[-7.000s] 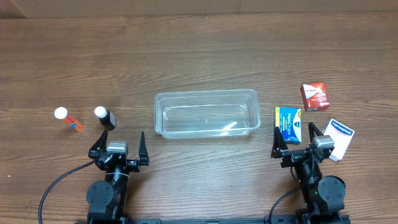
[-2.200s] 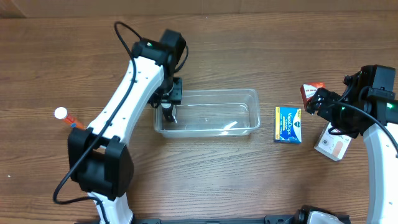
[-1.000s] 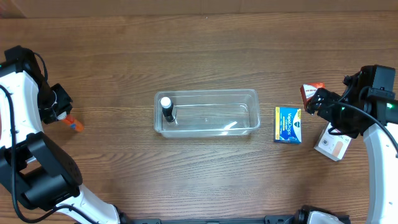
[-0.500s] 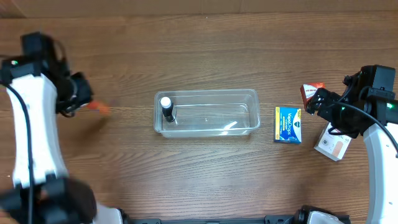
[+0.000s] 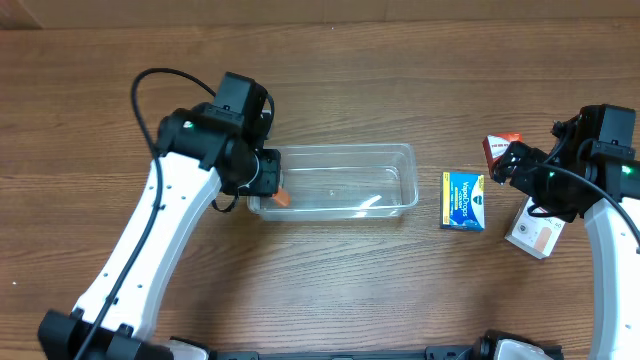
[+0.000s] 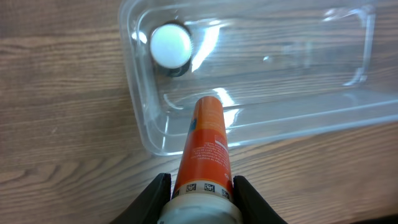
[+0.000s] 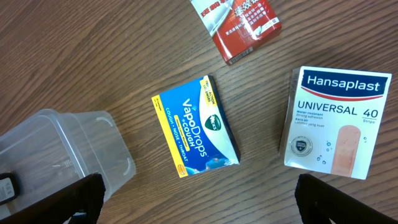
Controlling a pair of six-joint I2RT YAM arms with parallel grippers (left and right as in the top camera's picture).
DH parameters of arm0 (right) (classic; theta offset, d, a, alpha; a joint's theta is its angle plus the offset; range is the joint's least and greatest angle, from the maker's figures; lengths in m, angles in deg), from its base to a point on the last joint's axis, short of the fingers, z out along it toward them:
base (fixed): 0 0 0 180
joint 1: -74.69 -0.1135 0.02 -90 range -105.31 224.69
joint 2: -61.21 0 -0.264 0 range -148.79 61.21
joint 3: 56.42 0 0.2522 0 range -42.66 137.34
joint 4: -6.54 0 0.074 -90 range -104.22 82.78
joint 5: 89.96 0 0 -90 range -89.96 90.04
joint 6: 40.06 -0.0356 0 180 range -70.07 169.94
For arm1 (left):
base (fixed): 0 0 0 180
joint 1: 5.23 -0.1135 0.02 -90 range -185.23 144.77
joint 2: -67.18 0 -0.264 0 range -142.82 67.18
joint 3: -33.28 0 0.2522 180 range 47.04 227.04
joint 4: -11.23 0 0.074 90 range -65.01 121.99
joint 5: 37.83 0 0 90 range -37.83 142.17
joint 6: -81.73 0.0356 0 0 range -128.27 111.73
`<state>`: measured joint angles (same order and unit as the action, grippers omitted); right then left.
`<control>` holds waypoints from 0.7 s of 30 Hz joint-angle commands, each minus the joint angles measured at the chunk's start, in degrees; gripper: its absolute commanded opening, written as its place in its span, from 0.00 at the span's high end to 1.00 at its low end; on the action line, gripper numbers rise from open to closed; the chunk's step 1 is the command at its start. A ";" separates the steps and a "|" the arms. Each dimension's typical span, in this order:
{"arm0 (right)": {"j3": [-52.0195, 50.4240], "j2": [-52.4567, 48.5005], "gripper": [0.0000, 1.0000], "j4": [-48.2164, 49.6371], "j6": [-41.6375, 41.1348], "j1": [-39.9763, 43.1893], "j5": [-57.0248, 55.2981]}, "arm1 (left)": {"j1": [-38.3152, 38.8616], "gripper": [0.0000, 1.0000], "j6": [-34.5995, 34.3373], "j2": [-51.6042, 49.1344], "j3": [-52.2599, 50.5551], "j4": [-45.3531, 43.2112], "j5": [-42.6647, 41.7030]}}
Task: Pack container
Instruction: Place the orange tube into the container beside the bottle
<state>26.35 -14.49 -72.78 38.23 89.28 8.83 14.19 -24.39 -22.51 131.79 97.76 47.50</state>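
One orange cylinder (image 6: pixel 206 146); clear rounded container (image 6: pixel 138 118)

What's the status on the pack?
Left gripper shut on orange bottle, over container, left end. White-capped bottle already inside. Right gripper open, above boxes. Nothing blocking.

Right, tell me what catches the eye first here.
The left gripper holds an orange bottle pointing into the left end of the clear container, where a white-capped bottle already stands. Right of it, three boxes lie on the table: a blue VapoDrops box, a Hansaplast box and a red box.
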 commanded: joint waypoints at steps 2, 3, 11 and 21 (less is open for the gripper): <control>1.51 0.46 0.00 0.26 0.61 0.11 0.50 | 0.09 0.96 -1.84 -1.88 -0.09 -0.22 6.58; 1.51 0.46 0.00 0.26 0.61 0.11 0.50 | 0.09 0.96 -2.14 -1.95 -0.11 -0.24 7.17; 1.51 0.46 0.00 0.26 0.61 0.11 0.50 | 0.39 0.96 -2.84 -6.45 -0.31 -1.16 7.41; 1.51 0.46 0.00 0.26 0.61 0.11 0.50 | 1.64 0.63 -3.23 -9.31 -0.31 -1.18 7.61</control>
<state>26.35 -14.49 -72.75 38.23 89.28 8.83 15.41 -26.49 -31.43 131.59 96.49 54.56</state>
